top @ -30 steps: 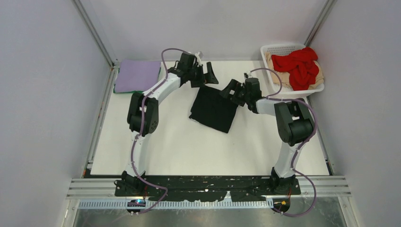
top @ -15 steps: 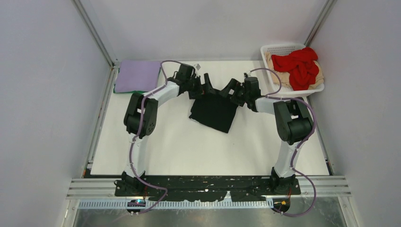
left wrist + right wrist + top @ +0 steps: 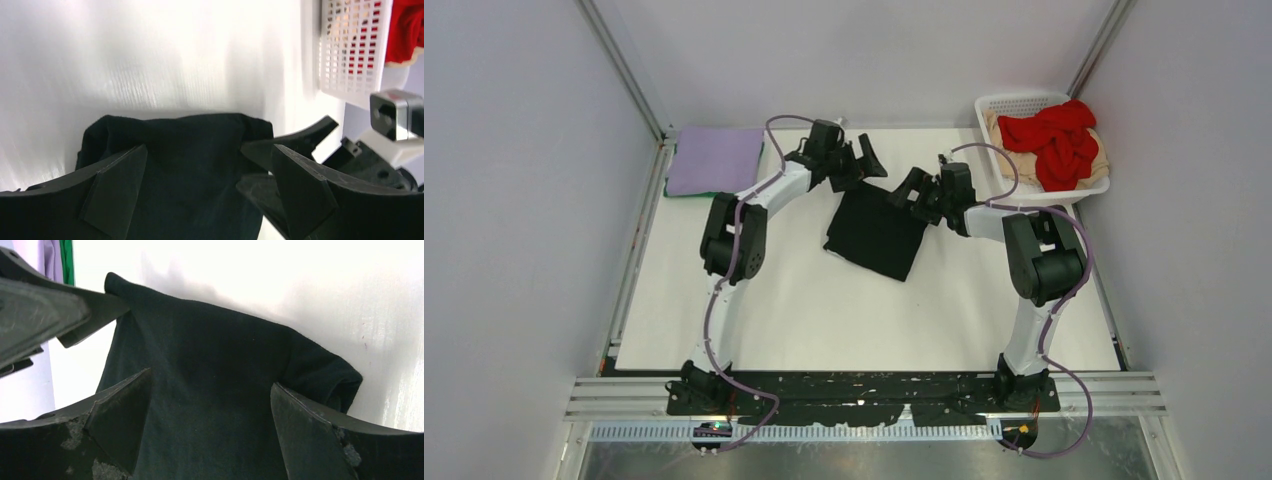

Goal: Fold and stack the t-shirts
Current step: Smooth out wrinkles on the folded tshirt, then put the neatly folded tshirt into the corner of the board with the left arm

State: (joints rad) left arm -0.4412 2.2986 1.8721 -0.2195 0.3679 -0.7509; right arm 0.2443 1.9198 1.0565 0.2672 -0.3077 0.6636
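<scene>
A folded black t-shirt (image 3: pixel 875 231) lies tilted on the white table, and shows in the left wrist view (image 3: pixel 180 170) and the right wrist view (image 3: pixel 210 380). My left gripper (image 3: pixel 865 163) is open above its far left corner. My right gripper (image 3: pixel 907 190) is open above its far right corner. Both are empty. A folded lavender t-shirt (image 3: pixel 714 158) lies on a green one (image 3: pixel 686 193) at the far left. A red t-shirt (image 3: pixel 1056 138) and a beige one (image 3: pixel 1014 160) lie crumpled in the basket.
A white lattice basket (image 3: pixel 1024 105) stands at the far right corner, also in the left wrist view (image 3: pixel 350 50). Grey walls and metal posts enclose the table (image 3: pixel 824 310).
The left gripper moved over the shirt's far edge half a second ago, then moved back toward the far side. The right gripper barely moved. The black shirt stays put.
</scene>
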